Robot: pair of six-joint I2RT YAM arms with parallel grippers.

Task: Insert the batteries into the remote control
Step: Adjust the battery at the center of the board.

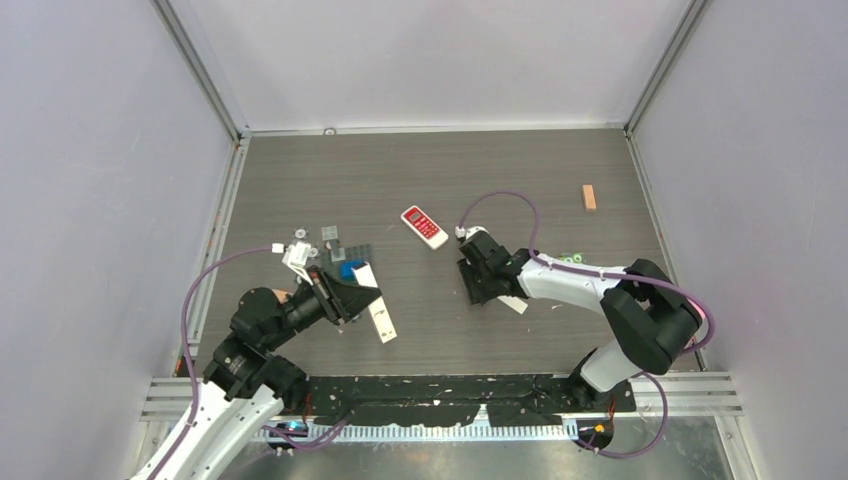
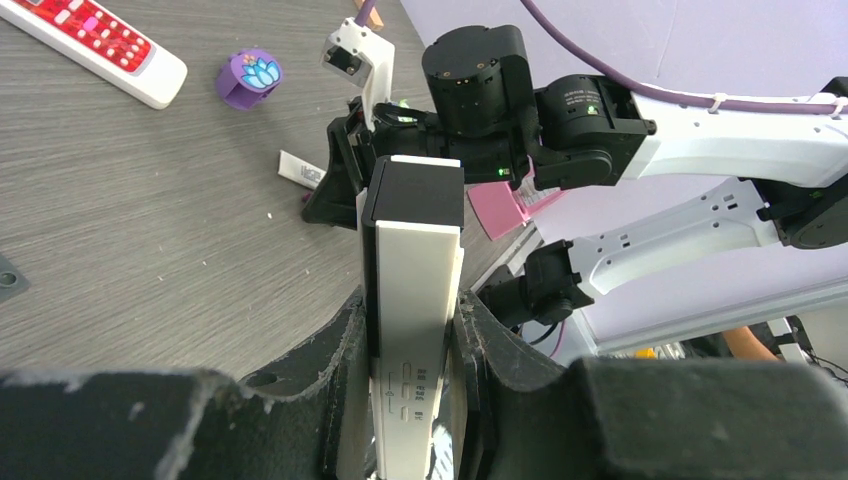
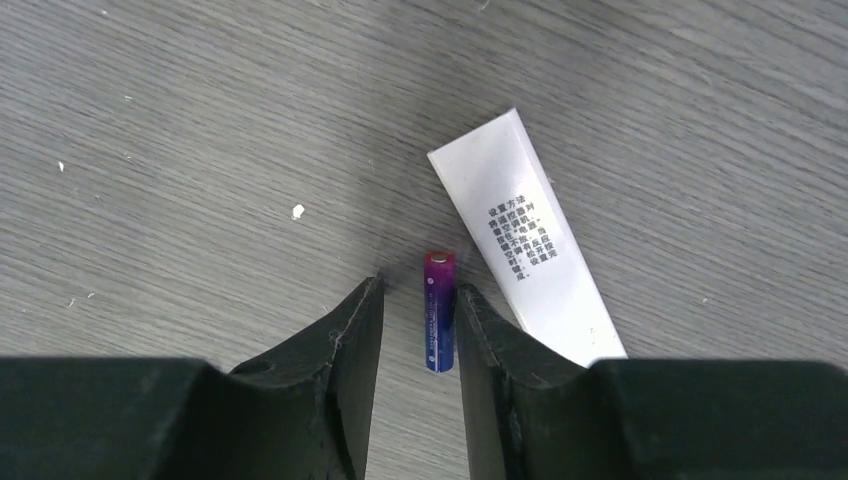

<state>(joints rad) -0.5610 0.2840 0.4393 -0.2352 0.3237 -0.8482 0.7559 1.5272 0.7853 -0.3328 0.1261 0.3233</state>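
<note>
My left gripper [image 2: 410, 330] is shut on the remote control [image 2: 412, 270], a long white bar with a black far end that sticks out ahead of the fingers. From above, the remote control [image 1: 384, 322] hangs at the left gripper [image 1: 350, 292], left of centre. A blue-purple battery [image 3: 439, 312] lies on the table between the fingers of my right gripper [image 3: 415, 320]. It rests against the right finger, with a gap to the left one. The jaws stand open around it. My right gripper [image 1: 484, 280] is low over the table's middle.
A white printed cover strip [image 3: 530, 240] lies just right of the battery. A wider white remote with a red face [image 1: 424, 227] lies behind the grippers. A purple flower disc [image 2: 249, 78], a wooden block [image 1: 589, 197], green rings [image 1: 572, 259] and blue and grey parts [image 1: 347, 268] are scattered about.
</note>
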